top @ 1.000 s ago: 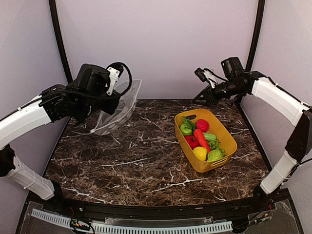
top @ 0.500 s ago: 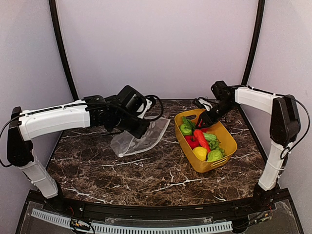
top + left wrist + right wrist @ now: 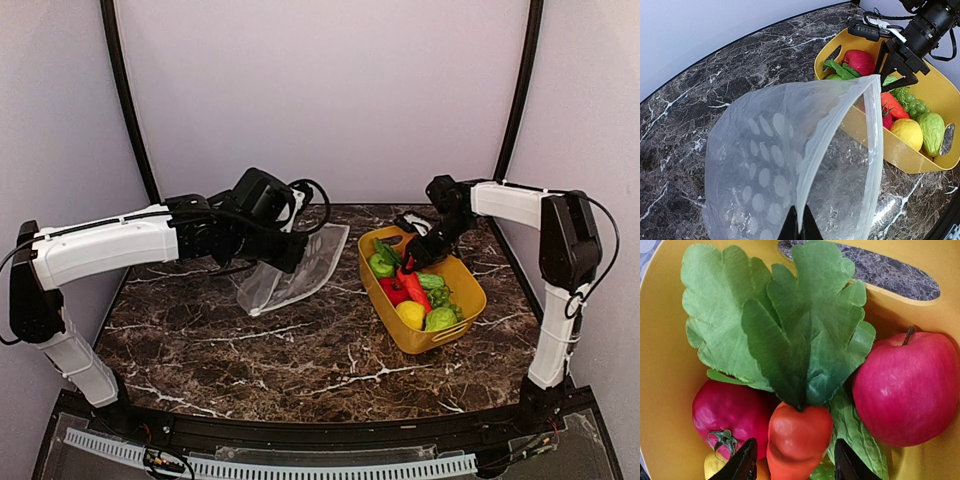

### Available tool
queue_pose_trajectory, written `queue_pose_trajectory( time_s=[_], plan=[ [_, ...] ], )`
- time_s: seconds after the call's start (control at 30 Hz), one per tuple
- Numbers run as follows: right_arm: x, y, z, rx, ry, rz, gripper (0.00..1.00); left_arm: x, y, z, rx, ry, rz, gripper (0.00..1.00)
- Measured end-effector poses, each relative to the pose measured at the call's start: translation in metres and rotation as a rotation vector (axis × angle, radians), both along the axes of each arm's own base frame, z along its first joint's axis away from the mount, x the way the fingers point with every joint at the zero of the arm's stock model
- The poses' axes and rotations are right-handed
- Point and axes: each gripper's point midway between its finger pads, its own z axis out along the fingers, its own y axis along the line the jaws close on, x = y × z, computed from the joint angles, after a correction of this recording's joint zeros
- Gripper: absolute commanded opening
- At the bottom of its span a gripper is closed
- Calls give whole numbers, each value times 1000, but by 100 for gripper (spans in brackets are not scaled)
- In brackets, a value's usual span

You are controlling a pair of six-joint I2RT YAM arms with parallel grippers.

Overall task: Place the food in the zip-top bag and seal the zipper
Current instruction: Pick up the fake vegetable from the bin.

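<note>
- Fingers (image 3: 746,462) of right gripper (image 3: 796,461): astride carrot (image 3: 799,437) in yellow basket (image 3: 470,300), right side of table (image 3: 300,350); grip unconfirmed.
- Left gripper (image 3: 801,227): clenched on zip-top bag (image 3: 765,165), near table's far edge.
- Risk: carrot's leaves could snag neighbouring food (image 3: 905,385); single pinch may let bag mouth collapse.

A dark brown marble-patterned table (image 3: 300,340), veined in white, fills the lower half of the top view and ends in a black curved edge near the bottom of the frame. A yellow basket (image 3: 470,305) stands directly on it, right of centre, set at a slant. Left of centre, the low corner of a clear dotted bag (image 3: 300,270) reaches down to the tabletop; whether it touches cannot be told.
</note>
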Motion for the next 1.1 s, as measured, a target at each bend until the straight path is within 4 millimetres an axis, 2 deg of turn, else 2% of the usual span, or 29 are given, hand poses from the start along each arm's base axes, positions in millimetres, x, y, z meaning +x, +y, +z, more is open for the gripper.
queue_pose_trajectory(
  time_s=[0.17,0.33,0.47,0.6,0.7,0.83,1.0,1.1],
  plan=[
    [7,4,-6,5,16,-1,51,1,3,0,-44,39,55,1],
    [6,6,-15,7,49,-5,39,0,2,0,-81,72,81,1],
    [7,6,-13,11,52,-8,28,0,2,0,-96,83,93,1],
    [5,5,-8,8,49,-10,27,1,1,5,-107,81,100,1],
    [5,5,8,17,16,-5,27,6,1,15,-135,73,119,1],
    [7,7,58,58,-100,9,25,12,1,24,-180,76,149,1],
    [8,16,151,181,-321,47,22,19,-5,21,-224,110,176,1],
    [0,25,198,282,-417,84,22,22,-13,18,-255,137,185,1]
  ],
)
